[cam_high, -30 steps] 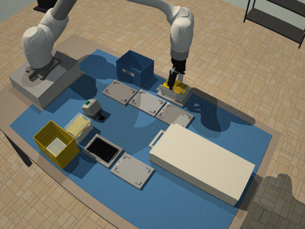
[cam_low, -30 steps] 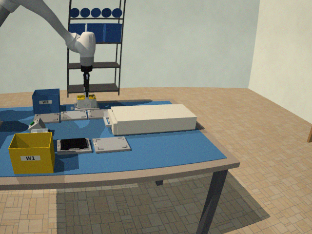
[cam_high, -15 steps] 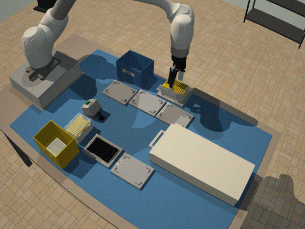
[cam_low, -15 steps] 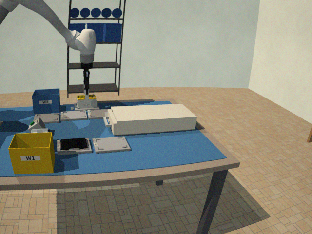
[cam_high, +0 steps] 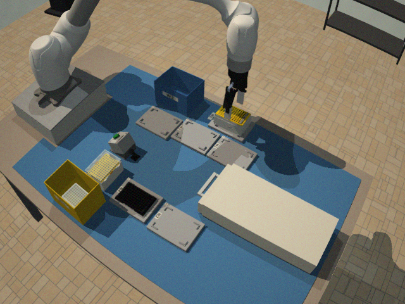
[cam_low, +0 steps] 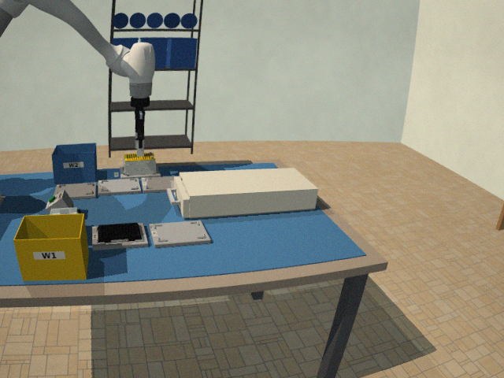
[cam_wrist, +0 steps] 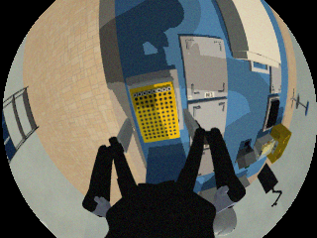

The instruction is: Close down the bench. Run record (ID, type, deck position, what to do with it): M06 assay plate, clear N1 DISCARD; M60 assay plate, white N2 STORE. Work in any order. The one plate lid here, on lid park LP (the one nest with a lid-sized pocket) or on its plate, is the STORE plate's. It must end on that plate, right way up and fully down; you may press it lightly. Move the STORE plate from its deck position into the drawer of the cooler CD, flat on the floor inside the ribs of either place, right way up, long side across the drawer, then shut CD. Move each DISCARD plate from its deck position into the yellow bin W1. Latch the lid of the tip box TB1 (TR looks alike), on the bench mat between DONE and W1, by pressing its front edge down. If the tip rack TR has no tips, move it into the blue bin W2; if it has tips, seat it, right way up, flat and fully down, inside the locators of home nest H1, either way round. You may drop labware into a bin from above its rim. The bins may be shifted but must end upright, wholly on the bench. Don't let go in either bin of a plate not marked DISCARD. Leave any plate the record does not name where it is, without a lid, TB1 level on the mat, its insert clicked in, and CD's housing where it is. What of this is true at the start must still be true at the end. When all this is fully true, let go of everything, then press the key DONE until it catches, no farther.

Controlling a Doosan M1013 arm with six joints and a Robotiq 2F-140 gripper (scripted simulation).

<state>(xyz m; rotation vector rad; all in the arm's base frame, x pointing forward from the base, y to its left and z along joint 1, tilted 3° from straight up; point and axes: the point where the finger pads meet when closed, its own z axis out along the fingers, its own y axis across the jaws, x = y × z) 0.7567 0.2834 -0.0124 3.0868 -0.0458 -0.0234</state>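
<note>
The tip rack TR [cam_high: 233, 120] is a grey box with a yellow perforated insert. It sits upright on the back right nest and also shows in the exterior view [cam_low: 139, 162] and the wrist view [cam_wrist: 155, 114]. My gripper [cam_high: 233, 106] hangs just above its left part, fingers apart and holding nothing [cam_wrist: 160, 139]. A clear assay plate [cam_high: 74, 194] lies inside the yellow bin W1 [cam_low: 50, 246]. The nest N2 [cam_high: 175, 226] is bare. The cooler CD [cam_high: 266, 212] has its drawer shut, handle [cam_high: 207, 183] standing out. The tip box TB1 [cam_high: 104, 167] stands beside W1. No white plate or lid shows.
The blue bin W2 [cam_high: 179, 91] stands left of TR. Three grey nests [cam_high: 195, 135] lie in a row in front of it. A nest holding a black rectangle [cam_high: 135, 198] sits left of N2. The DONE key [cam_high: 121, 142] has a green button.
</note>
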